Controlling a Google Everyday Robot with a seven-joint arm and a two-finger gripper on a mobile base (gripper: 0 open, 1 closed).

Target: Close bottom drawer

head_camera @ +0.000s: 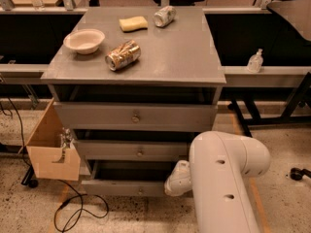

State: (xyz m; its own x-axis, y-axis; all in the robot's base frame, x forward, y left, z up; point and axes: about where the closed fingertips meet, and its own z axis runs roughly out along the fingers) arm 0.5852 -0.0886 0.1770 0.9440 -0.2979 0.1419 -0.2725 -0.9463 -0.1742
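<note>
The jaws sit low at the end of my white arm [221,178], by the right end of the bottom drawer [121,187]; whether they are open or closed I cannot tell; that drawer, lowest of three, stands pulled out, its dark inside showing above the knobbed front; the middle drawer [112,150] and top drawer [97,115] sit above it; on the grey bench [175,57] lie a paper bowl [84,40], a crushed can [123,55], a yellow sponge [133,23] and a second can [164,16]; a cardboard box [51,152] hangs at the left.
</note>
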